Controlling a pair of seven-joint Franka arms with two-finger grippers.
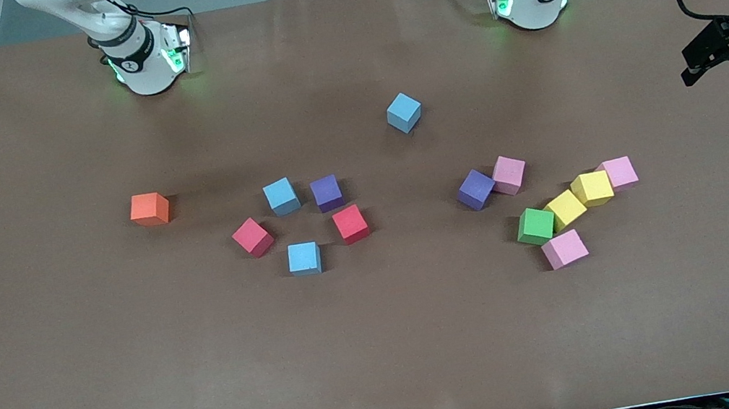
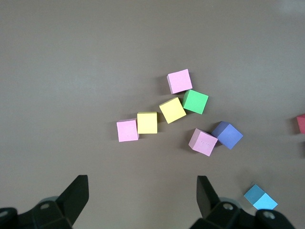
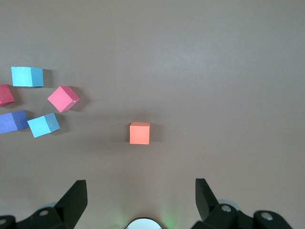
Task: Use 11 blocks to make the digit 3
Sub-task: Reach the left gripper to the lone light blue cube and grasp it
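Cubes of small matte foam [image 1: 404, 112] are lying scattered mid-frame on the brown tabletop [image 1: 387, 347], seeming light, squashable, best pinched across flat sides, while both released end effectors [image 2: 143, 191] [image 3: 140, 191] are hovering.

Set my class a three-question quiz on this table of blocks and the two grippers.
1. True or false: the orange block touches no other block.
2. How many light blue blocks lie on the table?
3. The left gripper and right gripper, each waiting above its own end of the table, have fingers: A open, B shut on a block, C shut, empty.
Key: 1 true; 2 three; 3 A.
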